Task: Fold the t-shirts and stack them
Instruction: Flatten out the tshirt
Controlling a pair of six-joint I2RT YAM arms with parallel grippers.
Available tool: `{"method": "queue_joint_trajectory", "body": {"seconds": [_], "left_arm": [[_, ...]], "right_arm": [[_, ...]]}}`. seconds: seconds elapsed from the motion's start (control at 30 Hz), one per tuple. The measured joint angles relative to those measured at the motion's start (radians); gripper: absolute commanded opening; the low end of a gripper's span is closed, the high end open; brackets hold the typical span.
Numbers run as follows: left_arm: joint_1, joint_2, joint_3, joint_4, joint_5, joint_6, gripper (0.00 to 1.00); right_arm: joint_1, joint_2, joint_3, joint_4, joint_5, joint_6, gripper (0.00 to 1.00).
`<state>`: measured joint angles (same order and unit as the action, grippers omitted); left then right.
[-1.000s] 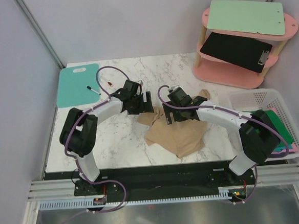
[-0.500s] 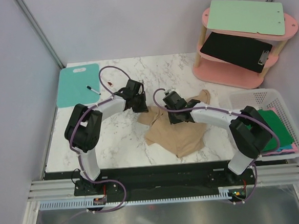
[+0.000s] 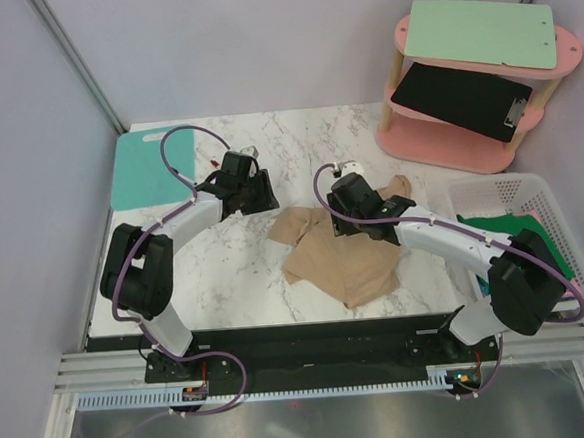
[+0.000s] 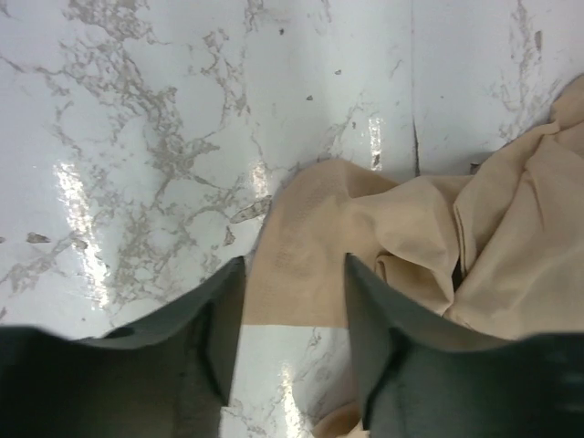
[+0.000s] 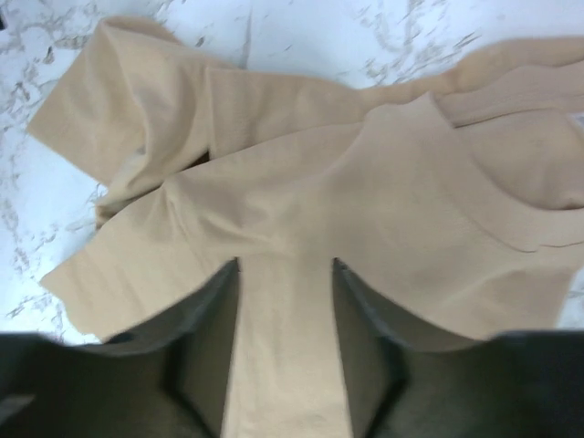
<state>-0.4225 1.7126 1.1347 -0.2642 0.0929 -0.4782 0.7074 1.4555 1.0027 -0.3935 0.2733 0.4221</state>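
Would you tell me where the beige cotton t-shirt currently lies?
Top view: the beige t-shirt lies crumpled at the marble table's centre, left of the white mesh basket.

Open hand (image 5: 285, 301) — above tan t-shirt (image 5: 383, 182)

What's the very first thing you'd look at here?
A crumpled beige t-shirt lies in the middle of the white marble table, with the left end effector and the right end effector both open near its far edge. At the far right, a pink three-tier shelf holds a mint green board and a black clipboard.
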Motion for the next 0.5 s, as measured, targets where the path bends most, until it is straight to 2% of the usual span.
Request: {"method": "queue_joint_trajectory", "body": {"seconds": [0.07,0.3,0.5], "left_arm": [[-0.002,0.000,-0.003,0.010,0.017,-0.003,0.74],[-0.005,0.002,-0.013,0.013,0.048,-0.003,0.78],[-0.006,0.029,-0.013,0.024,0.072,-0.003,0.80]], "right_arm": [[0.010,0.023,0.000,0.011,-0.029,0.000,0.64],[0.085,0.131,0.000,0.043,-0.093,0.001,0.64],[0.113,0.210,0.016,0.048,-0.089,0.008,0.62]]}}
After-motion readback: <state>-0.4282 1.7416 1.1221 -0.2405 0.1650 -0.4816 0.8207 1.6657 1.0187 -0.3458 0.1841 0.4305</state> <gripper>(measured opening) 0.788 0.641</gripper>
